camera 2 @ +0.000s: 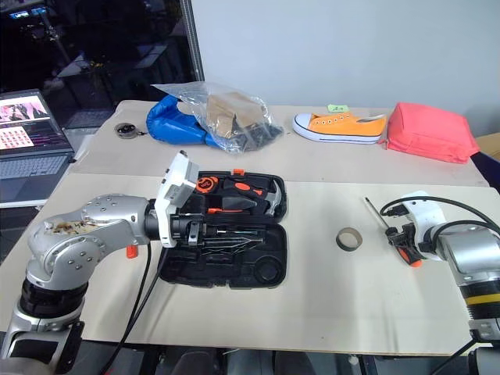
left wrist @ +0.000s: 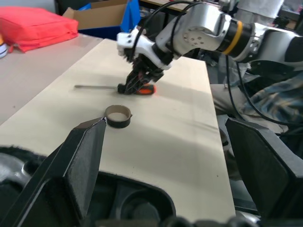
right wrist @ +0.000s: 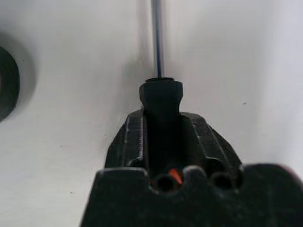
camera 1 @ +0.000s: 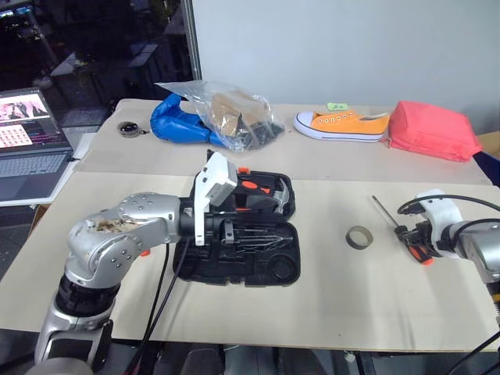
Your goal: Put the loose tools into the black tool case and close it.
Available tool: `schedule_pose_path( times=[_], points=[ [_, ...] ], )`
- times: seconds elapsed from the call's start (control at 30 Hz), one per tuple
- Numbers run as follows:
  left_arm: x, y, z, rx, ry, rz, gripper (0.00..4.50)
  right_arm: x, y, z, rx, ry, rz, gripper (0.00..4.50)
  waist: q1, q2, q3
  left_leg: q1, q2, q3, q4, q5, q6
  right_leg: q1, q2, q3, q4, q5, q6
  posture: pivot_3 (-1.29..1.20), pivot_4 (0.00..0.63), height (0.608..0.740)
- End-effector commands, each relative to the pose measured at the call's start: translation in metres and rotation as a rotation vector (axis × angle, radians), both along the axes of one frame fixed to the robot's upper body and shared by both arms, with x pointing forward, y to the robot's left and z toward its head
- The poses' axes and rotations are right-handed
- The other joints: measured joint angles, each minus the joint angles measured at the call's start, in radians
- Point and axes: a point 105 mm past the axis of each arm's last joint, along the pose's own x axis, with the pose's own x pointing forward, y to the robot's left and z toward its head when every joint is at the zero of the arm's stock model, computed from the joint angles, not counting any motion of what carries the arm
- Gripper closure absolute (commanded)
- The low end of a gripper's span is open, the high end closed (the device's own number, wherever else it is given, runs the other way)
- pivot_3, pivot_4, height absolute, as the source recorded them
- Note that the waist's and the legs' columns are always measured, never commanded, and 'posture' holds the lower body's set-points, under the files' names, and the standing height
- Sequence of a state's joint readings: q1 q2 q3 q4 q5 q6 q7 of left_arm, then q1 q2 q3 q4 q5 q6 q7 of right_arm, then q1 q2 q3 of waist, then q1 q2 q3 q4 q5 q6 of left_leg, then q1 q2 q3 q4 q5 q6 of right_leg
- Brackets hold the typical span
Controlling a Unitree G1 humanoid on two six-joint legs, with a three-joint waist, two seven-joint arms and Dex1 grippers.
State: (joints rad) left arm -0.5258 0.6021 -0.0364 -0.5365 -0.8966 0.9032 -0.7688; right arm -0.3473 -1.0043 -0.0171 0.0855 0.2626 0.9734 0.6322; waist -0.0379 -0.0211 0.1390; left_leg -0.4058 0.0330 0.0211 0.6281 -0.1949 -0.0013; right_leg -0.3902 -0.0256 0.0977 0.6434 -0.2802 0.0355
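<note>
The black tool case lies open in the middle of the table, with a hammer and orange-handled tools in its slots. My left gripper hovers level over the open case, fingers wide open and holding nothing. At the right of the table my right gripper points down and is shut on the black-and-orange handle of a long screwdriver. The screwdriver lies flat, its steel shaft pointing away from me. A small beige tape roll sits on the table between the case and the screwdriver.
A laptop stands at the left edge. Along the back lie a blue boxing glove partly under a clear plastic bag, an orange shoe and a red pouch. A small orange item lies under my left forearm.
</note>
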Motion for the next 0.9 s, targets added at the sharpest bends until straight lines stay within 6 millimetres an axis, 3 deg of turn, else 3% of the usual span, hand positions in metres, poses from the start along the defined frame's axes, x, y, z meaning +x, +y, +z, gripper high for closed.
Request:
schedule_pose_path(
  times=[0.03,0.1,0.2,0.3,0.4,0.5,0.63,0.9],
  points=[
    [-0.01,0.019,0.014,-0.116,-0.07,0.013,0.21,0.003,0.054,0.074,0.023,-0.22,0.316,3.87,-0.006,0.004,0.001,0.0,0.0,0.0,0.0,0.0,0.0,0.0,0.0,0.0,0.0,0.0,0.0,0.0,0.15,0.74],
    [-0.019,0.038,0.01,-0.101,-0.041,0.008,0.21,-0.005,0.106,0.092,0.055,-0.251,0.558,3.87,-0.023,0.005,0.002,0.0,0.001,0.001,-0.001,0.0,0.0,-0.001,0.001,0.003,0.001,0.0,0.0,0.0,0.15,0.74],
    [-0.029,0.064,0.005,-0.075,-0.04,0.061,0.21,-0.012,0.161,0.094,0.045,-0.239,0.801,3.87,-0.035,0.003,0.003,0.002,0.004,-0.001,-0.001,0.0,0.0,-0.002,0.004,0.001,0.003,0.0,-0.002,0.0,0.15,0.74],
    [-0.045,0.089,-0.006,-0.01,-0.015,0.13,0.21,-0.009,0.203,0.088,0.022,-0.217,0.969,3.87,-0.032,-0.001,0.006,0.007,0.007,-0.002,-0.001,0.0,0.0,0.001,0.005,-0.001,0.004,-0.002,-0.005,0.0,0.15,0.74],
    [-0.058,0.11,-0.009,0.01,0.006,0.191,0.21,-0.002,0.231,0.08,-0.005,-0.175,1.077,3.87,-0.023,-0.002,0.007,0.007,0.01,0.001,-0.001,0.0,0.0,-0.001,0.003,-0.001,0.004,-0.003,-0.007,0.0,0.15,0.74],
    [-0.067,0.13,-0.016,0.05,0.015,0.252,0.21,0.002,0.252,0.067,-0.053,-0.124,1.164,3.87,-0.008,-0.001,0.007,0.004,0.01,0.002,-0.001,0.0,0.0,-0.003,0.0,-0.001,0.004,-0.001,-0.01,0.0,0.15,0.74],
    [-0.069,0.142,-0.02,0.06,0.002,0.318,0.21,0.005,0.263,0.047,-0.124,-0.055,1.223,3.87,0.004,-0.001,0.007,-0.001,0.009,0.005,-0.002,0.0,0.0,-0.01,-0.001,-0.003,0.003,0.001,-0.014,0.0,0.15,0.74],
    [-0.071,0.143,-0.029,0.066,0.0,0.339,0.21,-0.001,0.279,0.033,-0.113,0.007,1.253,3.87,-0.008,-0.001,0.006,-0.003,0.013,0.005,-0.004,-0.001,-0.001,-0.014,0.002,-0.003,0.006,0.003,-0.019,0.0,0.15,0.74]
  ],
)
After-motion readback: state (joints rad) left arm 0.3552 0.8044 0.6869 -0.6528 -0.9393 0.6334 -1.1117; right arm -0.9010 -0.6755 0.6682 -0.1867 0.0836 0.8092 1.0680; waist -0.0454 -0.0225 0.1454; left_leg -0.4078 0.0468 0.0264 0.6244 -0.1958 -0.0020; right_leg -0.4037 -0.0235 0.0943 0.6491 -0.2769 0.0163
